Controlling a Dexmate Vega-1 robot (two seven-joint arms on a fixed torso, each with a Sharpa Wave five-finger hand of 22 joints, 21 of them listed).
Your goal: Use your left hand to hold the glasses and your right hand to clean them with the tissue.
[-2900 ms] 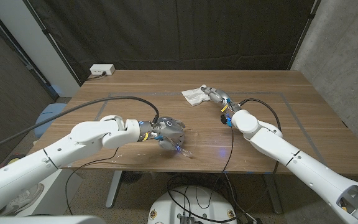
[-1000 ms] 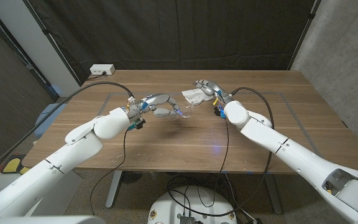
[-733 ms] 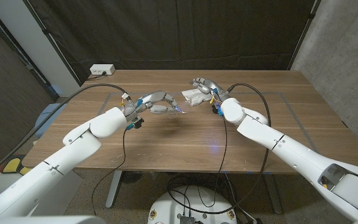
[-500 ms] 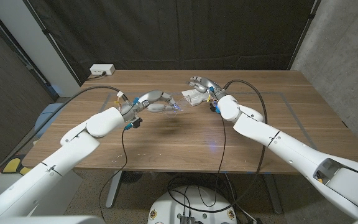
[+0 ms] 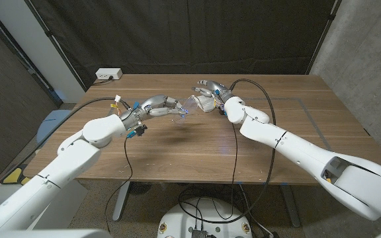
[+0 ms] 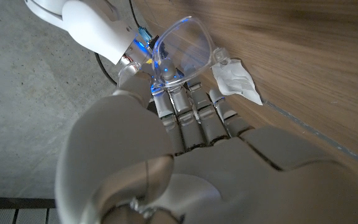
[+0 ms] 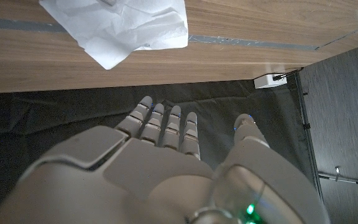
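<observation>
While the left hand (image 5: 156,105) grips the clear glasses (image 5: 182,110) aloft, lens pointing toward three o'clock, the right hand (image 5: 207,88) hovers empty, fingers spread, now nearer above the tissue (image 5: 205,104).

No legible text, labels, brands, numbers or signs were found in any view.
</observation>
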